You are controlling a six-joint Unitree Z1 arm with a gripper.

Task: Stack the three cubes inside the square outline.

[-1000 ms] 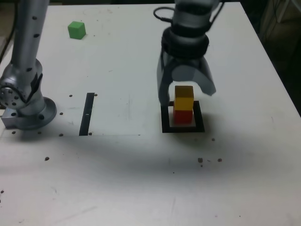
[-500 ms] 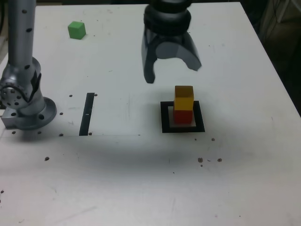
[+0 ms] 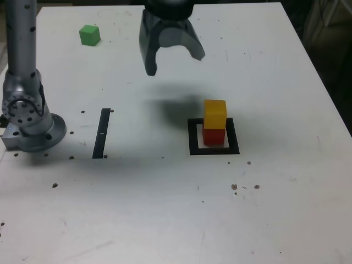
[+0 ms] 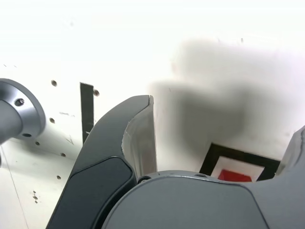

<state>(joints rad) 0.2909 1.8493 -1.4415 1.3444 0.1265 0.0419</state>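
Exterior view first: gripper [image 3: 171, 61] hangs above the desk [image 3: 275, 209] near its far edge, its two dark fingers spread apart and holding nothing. The yellow cube [image 3: 215, 113] sits squarely on the red cube [image 3: 214, 136], and that pair stands inside the square outline [image 3: 214, 149], which lies about mid-desk toward the exterior view's right. The stack is well apart from the gripper, nearer the camera and to the exterior view's right of it. The green cube [image 3: 89, 34] rests alone by the desk's far corner on the exterior view's left, also apart from the gripper. A thin black strip [image 3: 102, 132] lies flat beside the arm's round base [image 3: 33, 129] near the desk's edge on the exterior view's left.

Wrist view: one dark finger [image 4: 114, 157] fills the foreground, with a gap between it and the other at the frame's edge. Past the gripper's grey body, part of the black outline [image 4: 224, 153] and a patch of red [image 4: 235, 176] show; the yellow cube is hidden. The strip [image 4: 86, 112] and the base [image 4: 19, 117] also appear.
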